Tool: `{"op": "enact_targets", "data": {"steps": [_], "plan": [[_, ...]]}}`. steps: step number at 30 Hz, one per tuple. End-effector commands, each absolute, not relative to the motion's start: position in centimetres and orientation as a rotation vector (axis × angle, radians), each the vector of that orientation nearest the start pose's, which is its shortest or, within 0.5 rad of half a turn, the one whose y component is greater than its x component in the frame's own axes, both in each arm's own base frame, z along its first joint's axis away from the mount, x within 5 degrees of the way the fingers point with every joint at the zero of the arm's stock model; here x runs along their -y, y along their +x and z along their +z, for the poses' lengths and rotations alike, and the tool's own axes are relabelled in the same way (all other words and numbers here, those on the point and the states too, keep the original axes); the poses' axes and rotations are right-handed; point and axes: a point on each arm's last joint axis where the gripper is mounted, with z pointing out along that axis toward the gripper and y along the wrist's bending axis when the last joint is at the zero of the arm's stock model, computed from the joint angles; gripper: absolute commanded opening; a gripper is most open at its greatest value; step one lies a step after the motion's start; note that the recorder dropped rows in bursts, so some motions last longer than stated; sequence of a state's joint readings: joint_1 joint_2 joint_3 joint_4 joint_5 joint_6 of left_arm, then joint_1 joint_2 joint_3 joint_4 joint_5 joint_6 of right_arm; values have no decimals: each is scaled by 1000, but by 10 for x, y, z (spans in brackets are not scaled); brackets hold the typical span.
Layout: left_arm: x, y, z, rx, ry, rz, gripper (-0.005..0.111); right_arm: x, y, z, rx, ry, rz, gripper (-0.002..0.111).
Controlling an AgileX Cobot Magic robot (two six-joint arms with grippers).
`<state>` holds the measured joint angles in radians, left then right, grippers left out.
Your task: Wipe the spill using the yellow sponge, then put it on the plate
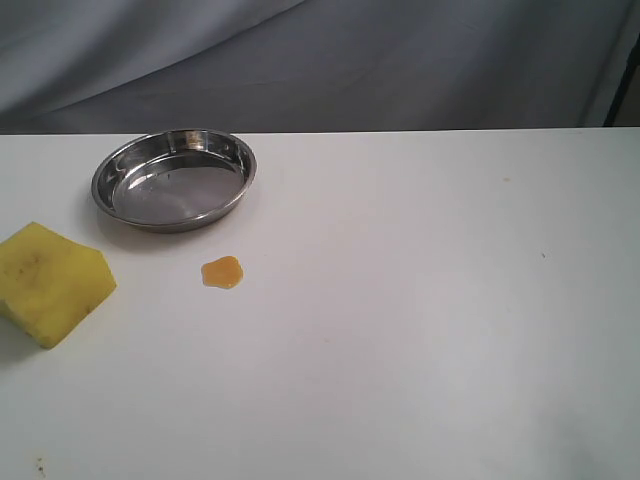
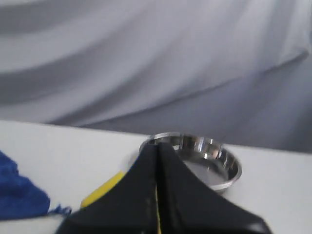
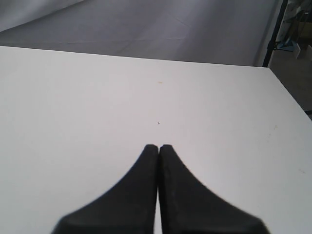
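The yellow sponge [image 1: 50, 282] lies on the white table at the left edge of the exterior view, with no gripper on it. The amber spill [image 1: 222, 271] sits a little to its right, in front of the steel plate [image 1: 101, 186], whose bottom holds nothing. Neither gripper shows in the exterior view. In the left wrist view my left gripper [image 2: 158, 146] is shut and holds nothing; the yellow sponge [image 2: 101, 190] peeks out beside its fingers and the plate [image 2: 234, 169] lies just beyond the tips. My right gripper [image 3: 159, 146] is shut over bare table. The spill is hidden in both wrist views.
A blue cloth [image 2: 19, 195] lies at the edge of the left wrist view. A grey curtain [image 1: 400, 60] hangs behind the table's far edge. The table's right edge [image 3: 287, 92] and a dark stand pole [image 3: 273, 34] show in the right wrist view.
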<state>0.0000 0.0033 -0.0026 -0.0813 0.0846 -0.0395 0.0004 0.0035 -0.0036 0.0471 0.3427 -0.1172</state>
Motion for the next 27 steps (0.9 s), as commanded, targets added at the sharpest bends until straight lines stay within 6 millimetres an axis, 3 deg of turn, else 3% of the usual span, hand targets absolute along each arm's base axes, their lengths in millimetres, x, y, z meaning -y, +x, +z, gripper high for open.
{"op": "enact_targets", "data": {"steps": [1,11,18,27], "plan": [[-3,53,230,-1286,-168,-170,0,-2,54,182,-1823,-78,-33,0],[-9,32,266,-815,-182,-155,0,-2,54,182,-1823,-78,-33,0],[-14,31,273,-802,-263,-200,0,-2,54,182,-1823,-78,-33,0],[-17,69,284,-1036,-352,-215,0,-2,54,182,-1823,-78,-33,0]]}}
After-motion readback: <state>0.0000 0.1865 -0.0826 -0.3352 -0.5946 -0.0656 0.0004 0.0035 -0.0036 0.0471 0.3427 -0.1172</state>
